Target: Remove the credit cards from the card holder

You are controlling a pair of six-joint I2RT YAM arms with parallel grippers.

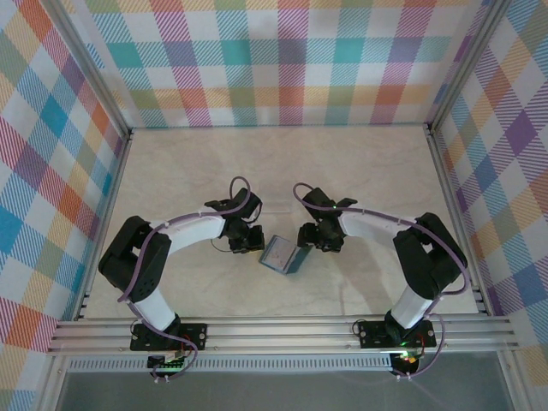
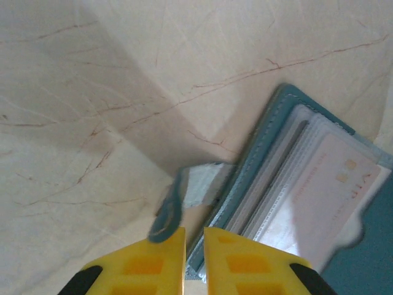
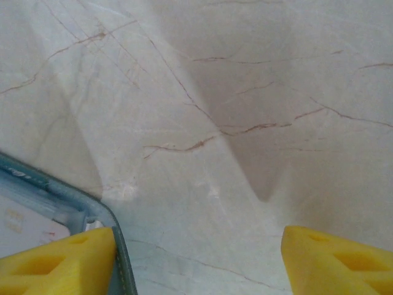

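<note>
Both arms bow outward from their bases and curl in toward the table centre, wrists pitched down. The card holder lies open between them, nearer the near edge. The credit cards sit in its clear pockets.

The left gripper has its jaws nearly together at the holder's edge beside the side tab; whether it is pinching anything cannot be told.

The right gripper stands wide apart and holds nothing, with one finger over the holder's corner.

left claw: jaws nearly closed | right claw: jaws wide apart
</note>
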